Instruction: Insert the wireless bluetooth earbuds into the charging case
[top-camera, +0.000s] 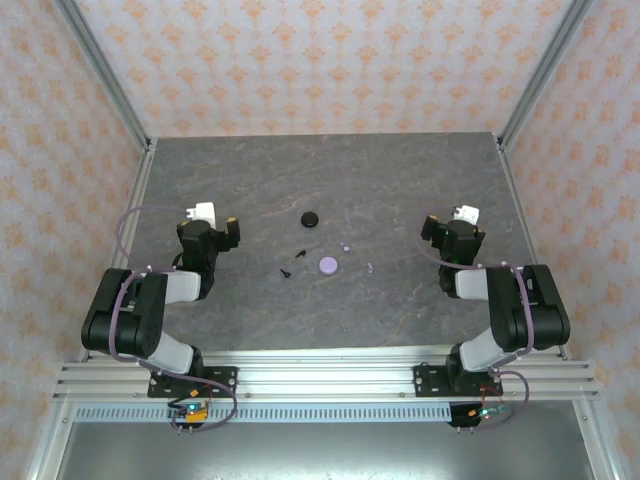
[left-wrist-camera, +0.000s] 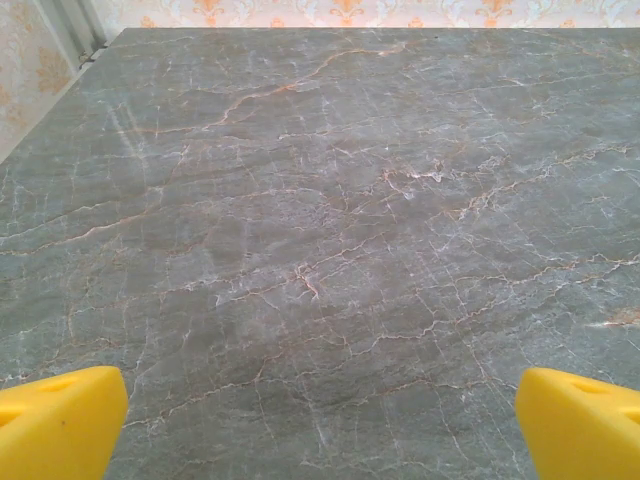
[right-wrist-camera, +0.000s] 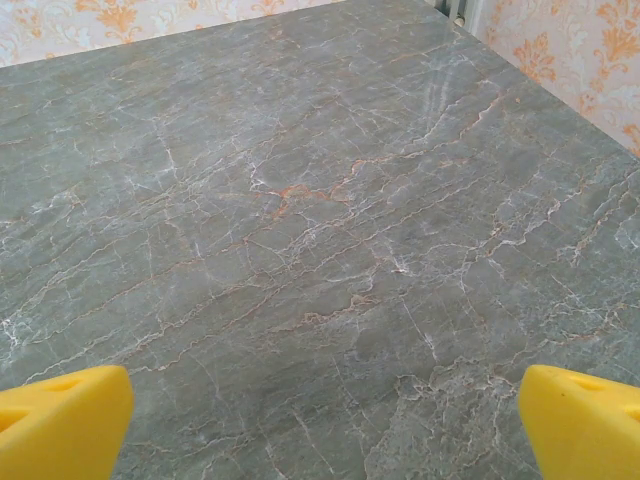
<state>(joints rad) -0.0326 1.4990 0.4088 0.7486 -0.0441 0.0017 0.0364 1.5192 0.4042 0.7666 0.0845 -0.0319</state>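
Table (top-camera: 200, 170): smooth top, so pushed bits may slide away; walls well apart, much free room.
Left gripper (left-wrist-camera: 320, 425), right gripper (right-wrist-camera: 320, 425): both spread wide and empty.
Black disc (top-camera: 310, 218), lavender disc (top-camera: 329, 265): probably the cases; a nudge may shift them.
Black earbuds (top-camera: 300, 252), lavender earbuds (top-camera: 346, 247): on the table between the arms, near the lavender disc; tiny, easy to pinch badly.

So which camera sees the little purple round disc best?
The top external view: the pale lavender round disc lies mid-table, unobstructed. Both wrist views face grey marble tabletop elsewhere, beyond their yellow fingertips.
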